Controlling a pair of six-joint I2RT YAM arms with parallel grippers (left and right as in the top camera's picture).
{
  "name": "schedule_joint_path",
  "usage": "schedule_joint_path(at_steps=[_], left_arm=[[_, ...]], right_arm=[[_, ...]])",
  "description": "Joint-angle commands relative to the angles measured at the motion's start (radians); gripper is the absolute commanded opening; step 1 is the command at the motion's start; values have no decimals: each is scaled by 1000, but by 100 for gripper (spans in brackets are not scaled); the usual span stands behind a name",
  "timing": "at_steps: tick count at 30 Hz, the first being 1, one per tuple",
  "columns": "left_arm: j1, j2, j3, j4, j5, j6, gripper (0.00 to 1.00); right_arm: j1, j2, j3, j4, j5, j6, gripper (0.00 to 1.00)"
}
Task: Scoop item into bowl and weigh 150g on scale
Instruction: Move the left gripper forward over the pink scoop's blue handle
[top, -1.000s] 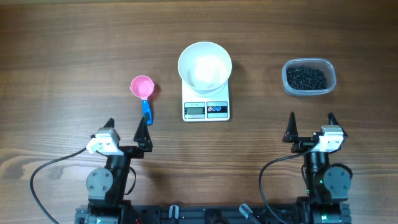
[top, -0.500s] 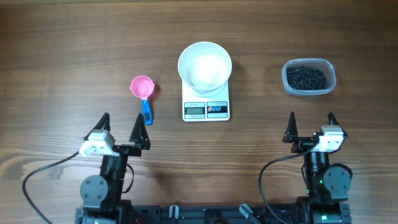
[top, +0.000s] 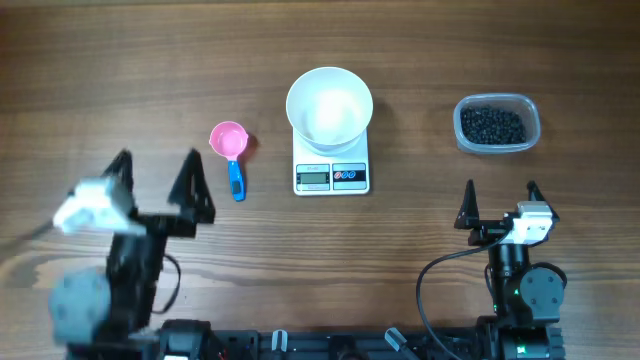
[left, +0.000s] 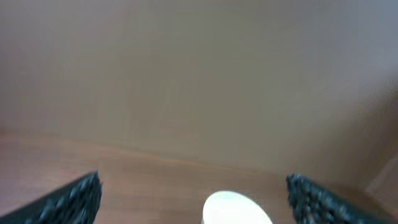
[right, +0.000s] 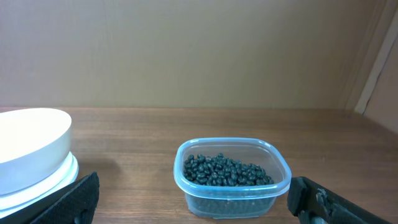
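Brown wooden table (top: 100, 60) seen from above. Three things lie directly on it in a row, well apart: a pink scoop (top: 230, 143) with a blue handle at left, a white kitchen scale (top: 331, 177) in the middle, and a clear plastic tub (top: 537, 128) at right.

Brown wood-grain table (top: 120, 60) w/ plain beige wall (right: 186, 50) behind.

Robotics lab test station, appearing so by: left arm (top: 120, 262) and right arm (top: 522, 282) standing at wood-grain tabletop (top: 100, 60) edge, cable (top: 420, 290) trailing, plain beige wall (right: 186, 50) backing, scale (top: 331, 176) sitting mid-tabletop.
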Motion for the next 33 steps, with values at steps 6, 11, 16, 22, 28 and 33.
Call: schedule_joint_path(at_steps=[6,11,16,22,28,33], left_arm=[[3,627,310,-368,61,8,100],[3,866,310,-352,214,9,100],[3,1064,310,-404,316,9,100],[1,1188,309,-463,131,-201,100],[-8,1290,309,-404,4,-209,100],[-22,1348,309,-375,3,-193,90]], right_arm=[[4,0,-1,4,-4,-1,99],[4,0,-1,4,-4,-1,100],[4,0,-1,4,-4,-1,100],[4,0,-1,4,-4,-1,100],[4,0,-1,4,-4,-2,100],[4,0,-1,4,-4,-1,100]])
